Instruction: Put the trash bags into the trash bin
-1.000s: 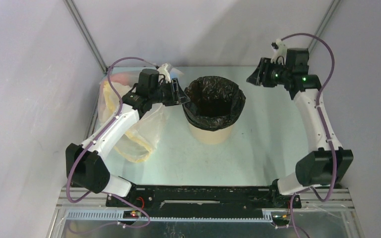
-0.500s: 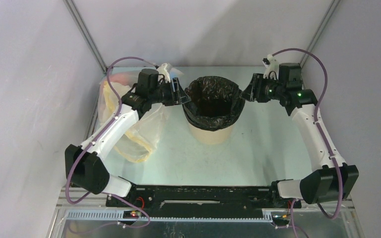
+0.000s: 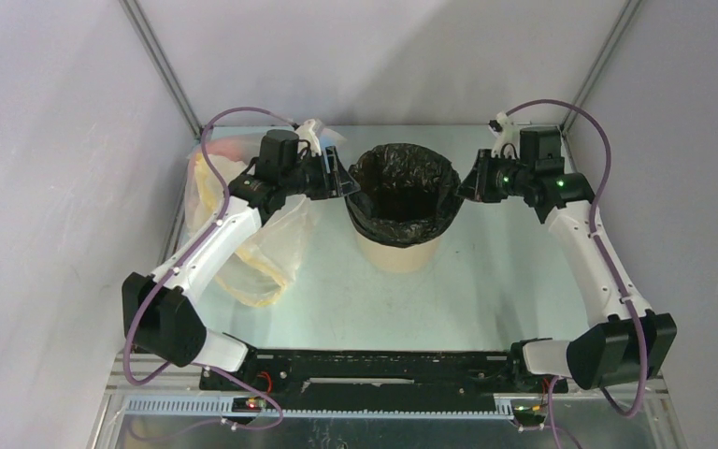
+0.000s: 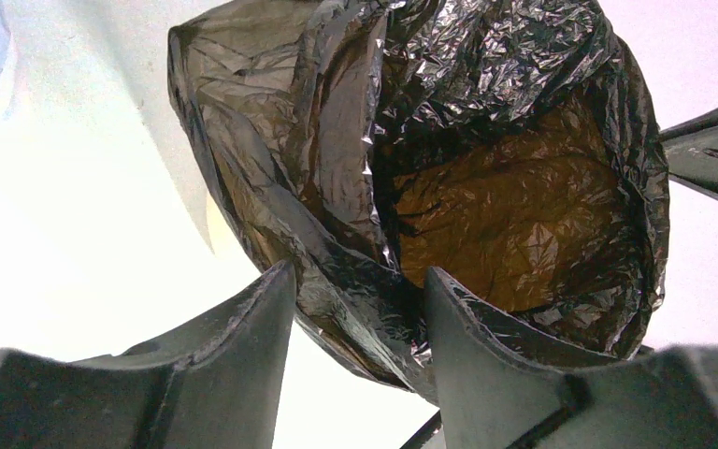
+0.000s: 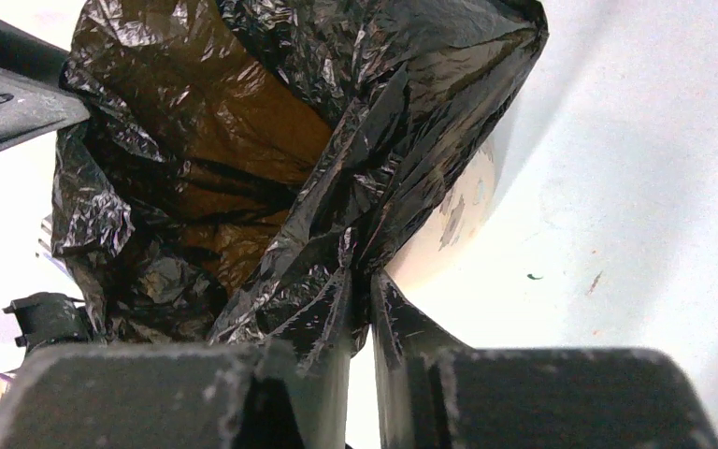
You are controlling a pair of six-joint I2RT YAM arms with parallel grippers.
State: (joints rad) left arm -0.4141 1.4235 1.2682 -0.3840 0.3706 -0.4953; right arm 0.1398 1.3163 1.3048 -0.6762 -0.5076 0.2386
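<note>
The right gripper (image 5: 363,281) is clamping the glossy black crinkled plastic bag (image 3: 402,187) at its right edge while the left gripper (image 4: 357,273) is straddling the left edge, jaws apart, evidently to line the round tan bucket (image 3: 397,253).

A robotics lab test cell — plain pale walls (image 3: 51,140), aluminium corner struts (image 3: 161,67), a black mounting rail (image 3: 383,361).

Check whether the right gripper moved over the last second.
Yes. The right gripper came down to the bin's right rim, pinching the black bag.
</note>
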